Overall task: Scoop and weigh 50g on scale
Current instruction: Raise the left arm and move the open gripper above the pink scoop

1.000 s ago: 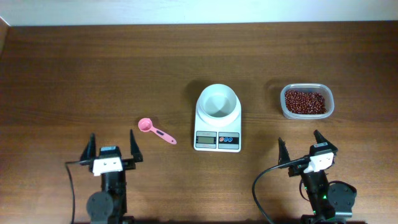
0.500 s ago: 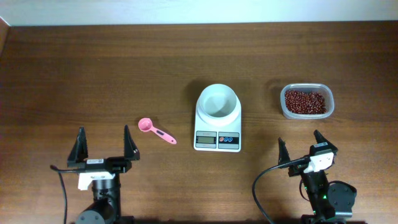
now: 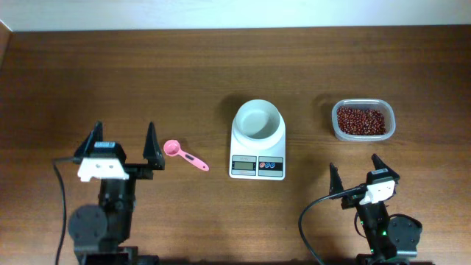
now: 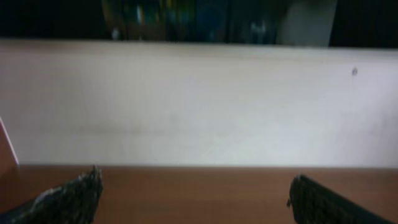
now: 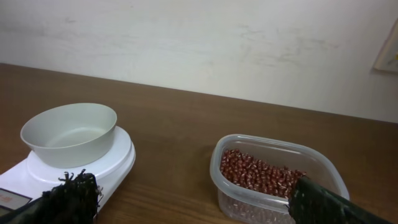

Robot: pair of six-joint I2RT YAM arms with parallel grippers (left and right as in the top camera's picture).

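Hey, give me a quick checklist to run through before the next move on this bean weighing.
1. Left gripper open and empty: ok.
2. Right gripper open and empty: ok.
3. Pink scoop lying free beside the left gripper: ok.
4. Bowl seated on the scale, empty: ok.
5. Beans uncovered in the clear tub: ok.
6. Scale display on and zeroed: cannot tell.
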